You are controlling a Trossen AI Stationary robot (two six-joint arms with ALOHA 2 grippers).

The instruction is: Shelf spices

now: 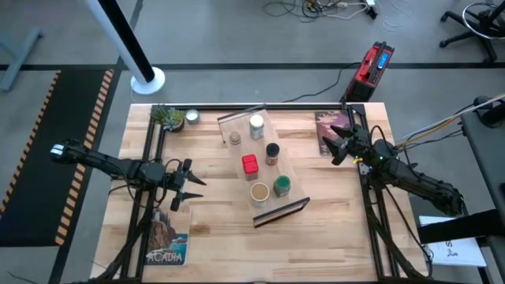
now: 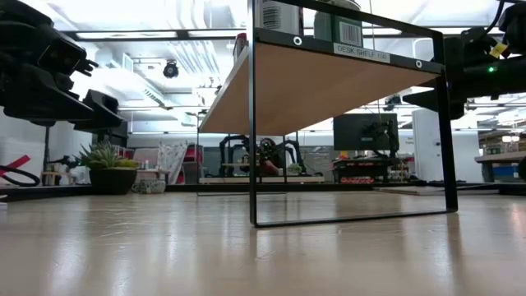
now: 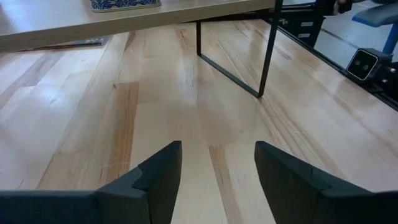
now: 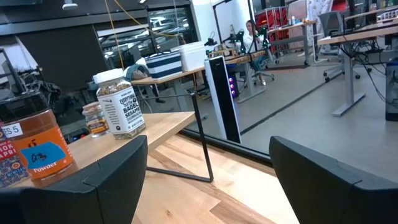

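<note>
The shelf [image 1: 287,167] stands mid-table on thin black legs [image 3: 261,56], its board raised above the tabletop. Six spices stand on it: white-capped jar [image 1: 256,126], small brown jar [image 1: 235,139], black-lidded jar [image 1: 272,151], red tin [image 1: 250,164], green-lidded jar [image 1: 282,186], tan-lidded jar [image 1: 259,192]. My left gripper [image 1: 193,183] hovers open just left of the shelf, low over bare table [image 3: 217,155]. My right gripper [image 1: 335,142] is open right of the shelf, at board height, facing the white-capped jar [image 4: 118,106] and the small brown jar [image 4: 95,119].
A small potted plant [image 1: 167,117] and a round silver dish [image 1: 191,117] sit at the far left corner. One picture book [image 1: 167,238] lies near left, another [image 1: 327,126] under my right gripper. Open tabletop lies near the front edge and beneath the shelf [image 2: 345,205].
</note>
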